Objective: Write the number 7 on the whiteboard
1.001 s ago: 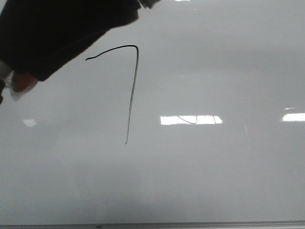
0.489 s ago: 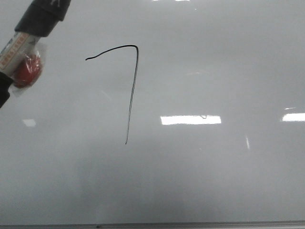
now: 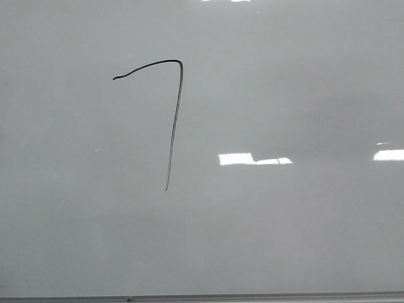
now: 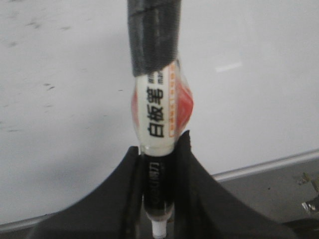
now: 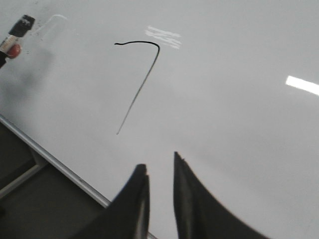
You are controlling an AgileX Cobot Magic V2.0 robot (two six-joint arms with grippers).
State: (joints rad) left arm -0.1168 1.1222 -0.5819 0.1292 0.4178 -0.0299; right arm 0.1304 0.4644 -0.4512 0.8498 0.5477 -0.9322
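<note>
Office or classroom — whiteboard (image 3: 284, 95) throughout.
</note>
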